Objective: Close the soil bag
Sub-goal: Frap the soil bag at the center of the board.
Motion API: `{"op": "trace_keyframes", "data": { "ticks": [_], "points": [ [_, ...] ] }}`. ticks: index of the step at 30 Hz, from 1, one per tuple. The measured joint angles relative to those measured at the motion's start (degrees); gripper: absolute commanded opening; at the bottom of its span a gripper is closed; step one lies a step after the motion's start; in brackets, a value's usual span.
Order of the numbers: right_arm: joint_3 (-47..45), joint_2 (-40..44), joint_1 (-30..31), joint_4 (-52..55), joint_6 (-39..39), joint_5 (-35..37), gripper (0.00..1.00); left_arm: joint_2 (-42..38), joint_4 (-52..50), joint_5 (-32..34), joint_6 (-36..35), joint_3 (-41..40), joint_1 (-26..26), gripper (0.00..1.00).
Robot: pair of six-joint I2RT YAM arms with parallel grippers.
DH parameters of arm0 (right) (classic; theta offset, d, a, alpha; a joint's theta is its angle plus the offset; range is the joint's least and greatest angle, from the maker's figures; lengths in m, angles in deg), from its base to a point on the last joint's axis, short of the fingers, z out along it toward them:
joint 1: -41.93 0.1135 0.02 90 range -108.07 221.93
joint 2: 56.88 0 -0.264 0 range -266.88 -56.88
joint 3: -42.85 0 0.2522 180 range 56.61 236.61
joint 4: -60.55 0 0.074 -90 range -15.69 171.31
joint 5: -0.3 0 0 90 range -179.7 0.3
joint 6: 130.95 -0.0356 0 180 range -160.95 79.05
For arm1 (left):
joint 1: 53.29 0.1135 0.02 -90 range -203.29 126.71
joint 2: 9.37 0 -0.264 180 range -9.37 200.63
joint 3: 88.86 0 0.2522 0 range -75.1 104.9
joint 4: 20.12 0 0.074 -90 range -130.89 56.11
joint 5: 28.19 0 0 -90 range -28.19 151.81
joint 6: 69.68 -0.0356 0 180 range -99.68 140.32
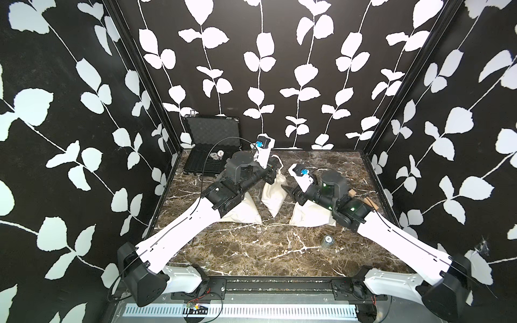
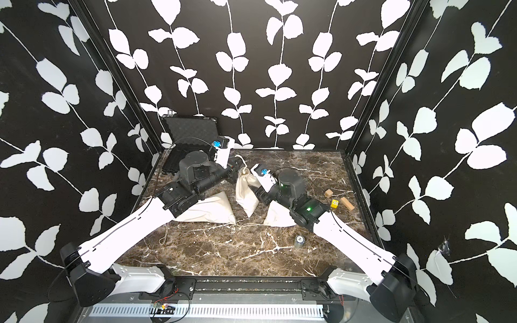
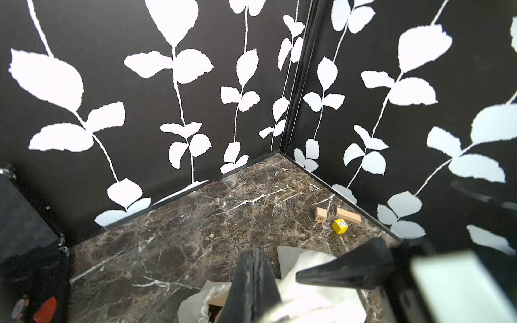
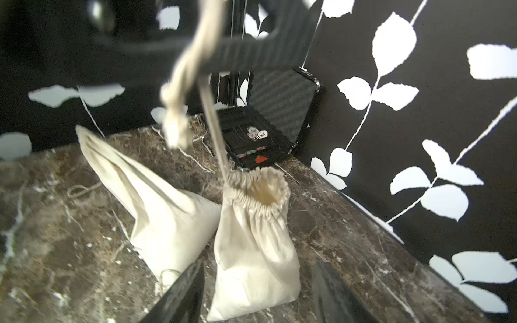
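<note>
Soil bag (image 4: 251, 237) stands upright on the counter (image 4: 349, 229), mouth gathered yet partly open, drawstring (image 4: 214, 131) clamped in the left jaws, right jaws apart flanking its base

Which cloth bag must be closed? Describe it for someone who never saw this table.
On the marble table sit three cream bags. The soil bag is the middle one: it alone stands upright, mouth gathered but open, drawstring held up by the left gripper.

Closed tool (image 3: 254, 258) over open soil bag (image 3: 195, 303)
</note>
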Motion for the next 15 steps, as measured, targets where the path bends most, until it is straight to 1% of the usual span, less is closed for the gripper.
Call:
{"op": "trace_keyframes", "data": {
  "ticks": [4, 5, 7, 10, 13, 15],
  "points": [
    [-1.3, -3.1, 0.1, -8.5, 0.1, -3.5, 0.68, 0.0, -0.8, -1.5, 2.6, 0.5, 0.2, 0.0],
    [-1.2, -4.1, 0.1, -10.3, 0.1, -4.1, 0.67, 0.0, -0.8, -1.7, 2.9, 0.6, 0.2, 0.0],
    [-0.7, -6.1, 0.1, -13.2, 0.2, -5.2, 0.61, 0.0, -0.9, -2.2, 3.7, 0.6, 0.2, 0.0],
    [1.0, -9.6, 0.3, -16.6, 0.3, -6.3, 0.44, 0.0, -1.1, -2.8, 4.4, 0.7, 0.2, 0.0],
    [3.1, -12.9, 0.4, -19.1, 0.6, -6.4, 0.23, 0.0, -1.2, -3.3, 5.1, 0.7, 0.2, 0.0],
    [3.6, -14.5, 0.4, -21.1, 0.8, -5.8, 0.11, 0.0, -1.2, -3.3, 5.7, 0.7, 0.4, 0.0]
  ]
}}
